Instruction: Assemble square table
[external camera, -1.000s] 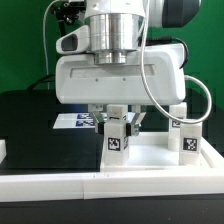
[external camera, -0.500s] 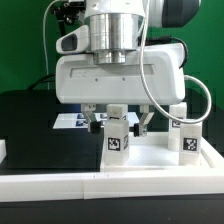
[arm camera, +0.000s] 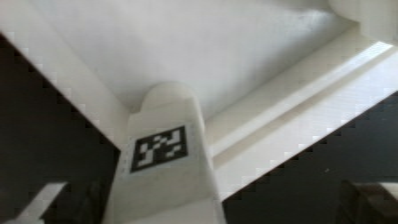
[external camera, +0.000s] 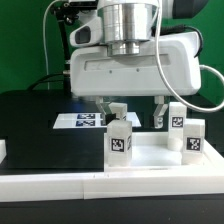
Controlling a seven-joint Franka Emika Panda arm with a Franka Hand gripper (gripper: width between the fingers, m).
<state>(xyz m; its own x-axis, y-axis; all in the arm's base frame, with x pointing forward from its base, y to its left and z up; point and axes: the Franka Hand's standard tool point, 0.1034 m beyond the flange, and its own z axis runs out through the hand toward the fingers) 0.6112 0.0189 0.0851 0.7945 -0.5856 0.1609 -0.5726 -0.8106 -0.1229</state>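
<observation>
The square table's white slab [external camera: 90, 168] lies along the front of the exterior view. One tagged white leg post [external camera: 120, 142] stands upright on it. Two more leg posts [external camera: 190, 138] [external camera: 177, 119] stand at the exterior view's right. My gripper [external camera: 133, 113] is open and empty. It hovers just above and behind the standing post, shifted toward the exterior view's right, and touches nothing. In the wrist view the same post [arm camera: 164, 150] rises close up against the slab [arm camera: 196, 50]. My gripper [arm camera: 210, 205] has its jaws spread wide, with only the finger edges [arm camera: 368, 196] showing.
The marker board [external camera: 78, 121] lies on the black worktop [external camera: 30, 120] behind the slab at the exterior view's left. A small white piece [external camera: 3, 149] shows at the left edge. A green wall stands behind.
The jaws, which were close around the standing leg post, have spread open. The gripper has moved toward the exterior view's right. The post stays upright on the slab.
</observation>
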